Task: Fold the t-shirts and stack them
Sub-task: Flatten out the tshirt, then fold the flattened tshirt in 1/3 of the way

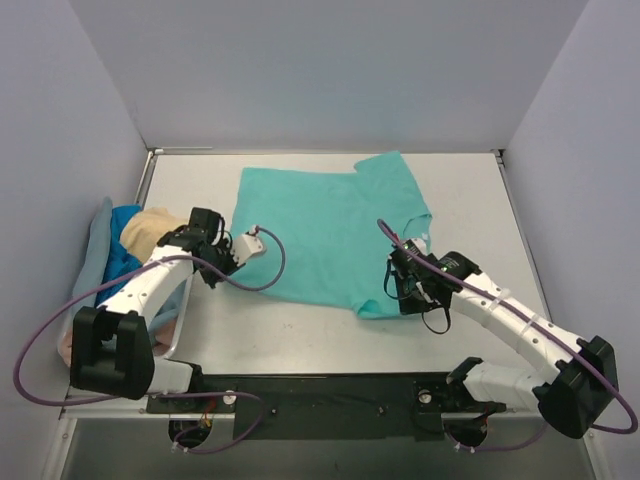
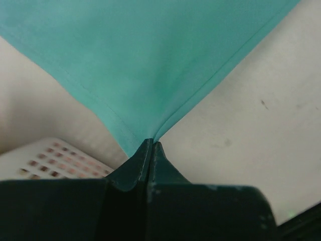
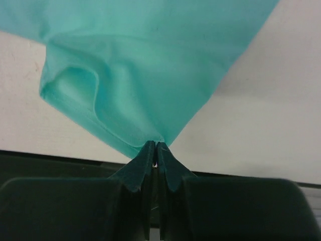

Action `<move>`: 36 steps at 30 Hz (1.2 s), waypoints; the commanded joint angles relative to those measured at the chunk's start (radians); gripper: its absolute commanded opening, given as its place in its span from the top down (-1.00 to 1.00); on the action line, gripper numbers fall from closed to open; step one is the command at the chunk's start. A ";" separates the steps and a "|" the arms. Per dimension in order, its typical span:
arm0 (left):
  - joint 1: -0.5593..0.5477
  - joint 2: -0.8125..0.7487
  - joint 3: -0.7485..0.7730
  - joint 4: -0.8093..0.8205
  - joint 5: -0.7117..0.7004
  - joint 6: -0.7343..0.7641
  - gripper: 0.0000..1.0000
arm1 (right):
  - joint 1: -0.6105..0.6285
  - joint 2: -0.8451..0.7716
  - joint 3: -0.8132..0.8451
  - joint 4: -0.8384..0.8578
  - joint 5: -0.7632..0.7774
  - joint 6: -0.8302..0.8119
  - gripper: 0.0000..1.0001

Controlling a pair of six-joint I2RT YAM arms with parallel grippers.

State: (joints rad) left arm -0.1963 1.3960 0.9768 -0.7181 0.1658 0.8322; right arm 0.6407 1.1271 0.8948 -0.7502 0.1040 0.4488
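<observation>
The teal-green t-shirt [image 1: 330,230] lies spread on the table, one short sleeve at the far right. My left gripper [image 1: 236,260] is shut on the shirt's near left corner. In the left wrist view its tips [image 2: 151,143] pinch the hemmed corner of the cloth [image 2: 150,65]. My right gripper [image 1: 403,288] is shut on the near right part of the shirt. The right wrist view shows its tips [image 3: 154,145] closed on a bunched, folded edge of the cloth [image 3: 140,75]. More t-shirts sit heaped at the left: bright blue [image 1: 122,258], pale tan-yellow [image 1: 150,228], grey-blue [image 1: 95,250] and pink [image 1: 64,345].
A white perforated basket [image 1: 172,318] holds the heaped shirts at the table's left edge; its rim [image 2: 50,158] lies just left of my left gripper. Grey walls close in the table on three sides. A black base bar [image 1: 320,395] runs along the near edge.
</observation>
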 commanded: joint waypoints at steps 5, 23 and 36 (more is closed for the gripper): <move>0.003 -0.250 -0.204 -0.179 0.015 -0.010 1.00 | 0.091 0.004 -0.071 -0.121 -0.107 0.209 1.00; 0.054 -0.204 -0.196 0.078 -0.149 -0.159 1.00 | -0.121 0.347 0.153 0.235 0.001 -0.309 1.00; 0.061 -0.158 -0.214 0.121 -0.215 -0.202 1.00 | -0.182 0.375 0.190 0.342 -0.012 -0.426 1.00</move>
State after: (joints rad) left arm -0.1486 1.2129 0.7597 -0.6540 -0.0204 0.6521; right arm 0.4728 1.5352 1.0477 -0.4492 0.0841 0.0742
